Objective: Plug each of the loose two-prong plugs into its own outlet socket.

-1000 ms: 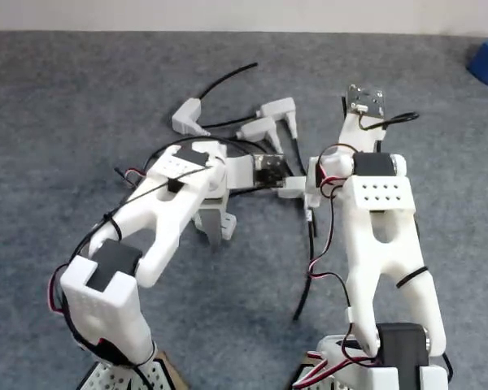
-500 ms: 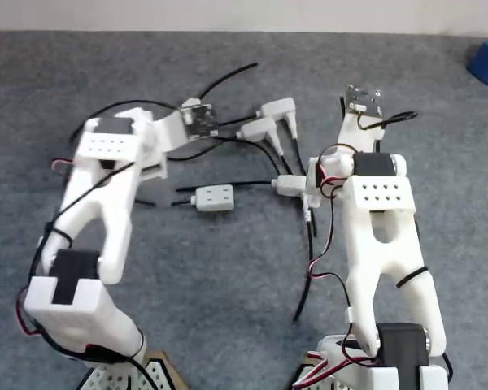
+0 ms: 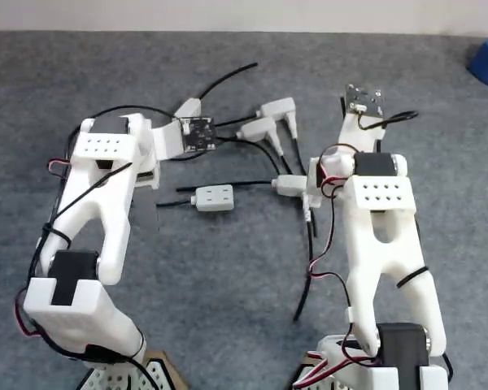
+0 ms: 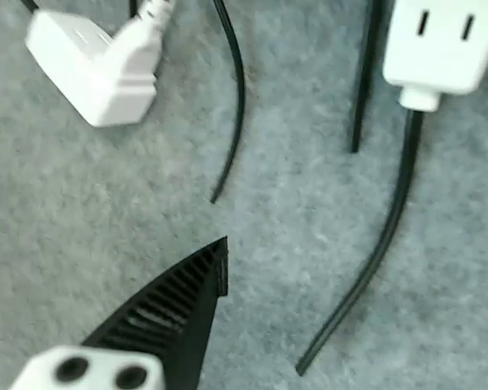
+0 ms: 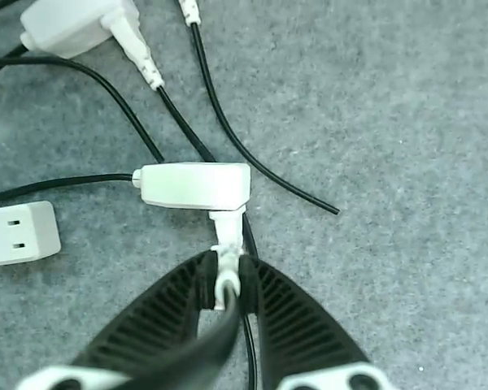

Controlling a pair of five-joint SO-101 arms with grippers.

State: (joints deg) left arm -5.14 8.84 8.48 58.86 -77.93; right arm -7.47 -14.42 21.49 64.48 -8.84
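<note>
one two-prong plug point(image 5: 195, 185) lay near the middle of the tabletop point(image 3: 228, 309). the right hand point(image 5: 225, 284) was closed tight on the short white cord collar behind the plug's body, not on the body itself. the outlet socket point(image 3: 213, 197) sat near it on the left arm's side, apart from it, with its slots facing up. the left hand point(image 4: 205, 272) hung over the tabletop nearer the far edge, by an angled plug point(image 4: 93, 69). that hand was open, and nothing showed in its hold.

the held plug looked light, hard and smooth-sided. gripped by the flexible collar, it was already pushed into another outlet socket, though the flat sides of its body seemed the firmer place to take hold. the outlet socket looked just as light and would likely slide across the grey surface unless something braced it from behind. the black cords point(image 5: 228, 130) looked limp, and they lay crossed over one another, so they could drag or snag a neighbour.
</note>
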